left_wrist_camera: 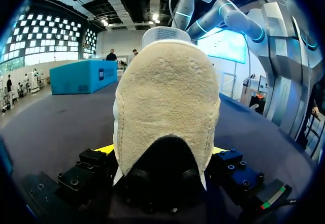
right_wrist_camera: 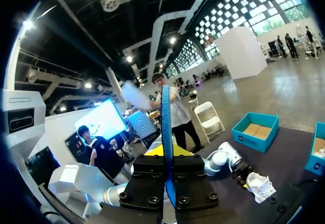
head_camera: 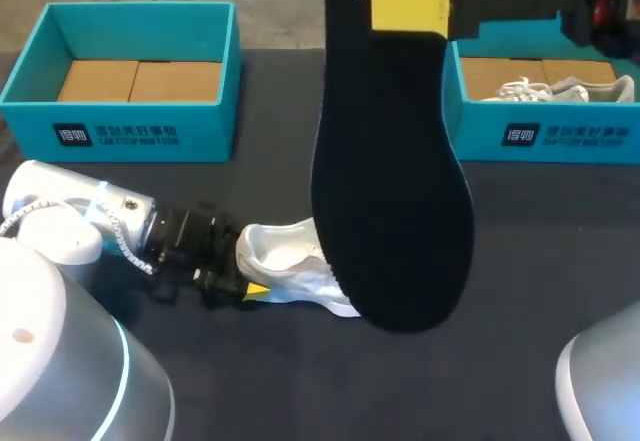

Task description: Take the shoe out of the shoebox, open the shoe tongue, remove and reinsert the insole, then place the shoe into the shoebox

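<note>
A white shoe point(head_camera: 292, 263) stands upright on the dark table, its heel toward my left gripper point(head_camera: 243, 279). In the left wrist view the beige outside of the heel fills the space between the wide-open fingers, whose yellow fingertips point(left_wrist_camera: 104, 149) show at either side. My right gripper point(head_camera: 410, 1) is shut on the heel end of the black insole point(head_camera: 390, 181), which hangs high above the table, toe down. From the right wrist the insole point(right_wrist_camera: 165, 132) shows edge-on between the shut fingers, with the shoe point(right_wrist_camera: 260, 186) far below.
An open teal shoebox point(head_camera: 130, 126) with a brown cardboard bottom stands at the back left. A second teal shoebox point(head_camera: 545, 136) at the back right holds another white shoe point(head_camera: 560, 89). My left arm point(head_camera: 90, 221) lies low over the table's left front.
</note>
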Robot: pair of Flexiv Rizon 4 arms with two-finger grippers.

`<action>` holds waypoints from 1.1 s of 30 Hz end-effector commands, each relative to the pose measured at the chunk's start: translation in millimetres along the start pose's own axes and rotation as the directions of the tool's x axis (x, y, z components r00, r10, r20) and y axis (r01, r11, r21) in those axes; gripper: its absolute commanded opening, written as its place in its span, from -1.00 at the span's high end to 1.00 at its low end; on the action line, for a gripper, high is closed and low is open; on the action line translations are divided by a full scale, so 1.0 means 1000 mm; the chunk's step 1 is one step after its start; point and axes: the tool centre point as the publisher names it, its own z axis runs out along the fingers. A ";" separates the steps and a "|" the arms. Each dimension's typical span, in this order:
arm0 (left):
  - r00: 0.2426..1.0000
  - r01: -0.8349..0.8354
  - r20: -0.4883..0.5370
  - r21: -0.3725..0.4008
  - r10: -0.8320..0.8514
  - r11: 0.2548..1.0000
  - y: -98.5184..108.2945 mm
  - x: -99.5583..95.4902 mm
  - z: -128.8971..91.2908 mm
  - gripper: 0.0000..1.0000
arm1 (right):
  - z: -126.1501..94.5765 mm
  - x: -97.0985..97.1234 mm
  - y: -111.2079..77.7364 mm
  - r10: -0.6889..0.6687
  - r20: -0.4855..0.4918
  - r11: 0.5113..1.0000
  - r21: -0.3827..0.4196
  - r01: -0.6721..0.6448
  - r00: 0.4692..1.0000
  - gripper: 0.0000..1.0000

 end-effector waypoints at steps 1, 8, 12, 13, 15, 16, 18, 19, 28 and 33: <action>1.000 -0.003 0.022 -0.017 0.004 1.000 -0.005 0.000 -0.006 -1.00 | 0.004 0.000 -0.009 0.002 -0.005 1.000 -0.017 -0.002 1.000 1.00; 1.000 0.009 0.009 -0.061 -0.008 0.998 -0.001 -0.002 0.000 -1.00 | 0.004 0.000 -0.009 0.002 -0.005 1.000 -0.017 -0.002 1.000 1.00; 1.000 0.022 0.014 -0.073 -0.021 0.997 0.006 -0.009 0.002 -1.00 | 0.004 0.000 -0.009 0.002 -0.005 1.000 -0.017 -0.002 1.000 1.00; 1.000 0.016 0.015 -0.067 -0.015 0.998 0.008 -0.010 0.002 -1.00 | 0.004 0.000 -0.009 0.002 -0.005 1.000 -0.017 -0.002 1.000 1.00; 1.000 0.009 0.015 -0.067 -0.008 0.998 0.010 -0.010 0.001 -1.00 | 0.004 0.000 -0.009 0.002 -0.005 1.000 -0.017 -0.002 1.000 1.00; 1.000 0.003 0.008 -0.067 -0.002 0.998 0.011 -0.008 0.001 -1.00 | 0.004 0.000 -0.009 0.002 -0.005 1.000 -0.017 -0.002 1.000 1.00; 1.000 -0.008 0.008 -0.057 0.008 0.998 0.011 -0.005 -0.002 -1.00 | 0.004 0.000 -0.009 0.002 -0.005 1.000 -0.017 -0.002 1.000 1.00; 1.000 -0.018 0.007 -0.053 0.018 0.998 0.010 -0.004 -0.003 -1.00 | 0.004 0.000 -0.009 0.002 -0.005 1.000 -0.017 -0.002 1.000 1.00; 0.996 -0.048 0.072 -0.027 0.049 0.999 0.013 -0.006 -0.013 -1.00 | 0.004 0.000 -0.009 0.002 -0.005 1.000 -0.017 -0.002 1.000 1.00; 0.991 -0.044 0.125 0.001 0.043 0.999 0.006 -0.010 -0.014 -1.00 | 0.004 0.000 -0.009 0.002 -0.005 1.000 -0.017 -0.002 1.000 1.00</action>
